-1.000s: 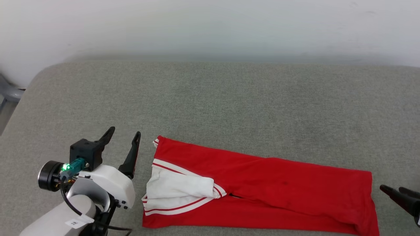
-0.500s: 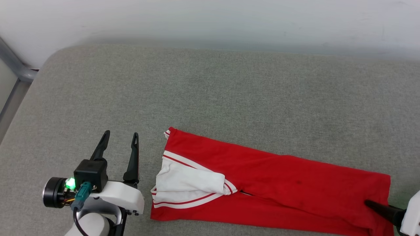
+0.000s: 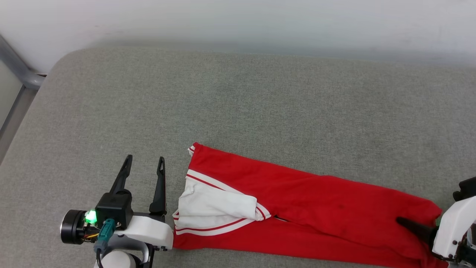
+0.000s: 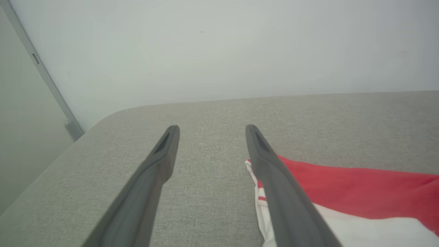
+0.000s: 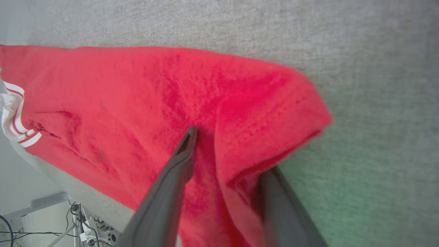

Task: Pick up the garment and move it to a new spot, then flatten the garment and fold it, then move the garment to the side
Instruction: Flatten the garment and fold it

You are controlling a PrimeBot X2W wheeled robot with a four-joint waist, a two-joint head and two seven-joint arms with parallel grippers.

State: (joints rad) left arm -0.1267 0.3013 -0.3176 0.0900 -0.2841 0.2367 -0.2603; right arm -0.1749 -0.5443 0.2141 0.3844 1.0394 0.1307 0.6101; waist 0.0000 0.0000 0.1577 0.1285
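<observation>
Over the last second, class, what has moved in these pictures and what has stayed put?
The right gripper has come in from beyond the hem end of the garment and now straddles that hem, one finger on top, bunching the corner. The left gripper stays open beside the sleeve end; the rest of the garment lies as before.

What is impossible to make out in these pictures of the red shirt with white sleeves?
Right wrist view: one fingertip of the right gripper lies under a fold of the red shirt with white sleeves, so its grip is unclear.
Head view: the bottom edge cuts off the shirt's near hem corner.
Its folded-in faces are hidden.
</observation>
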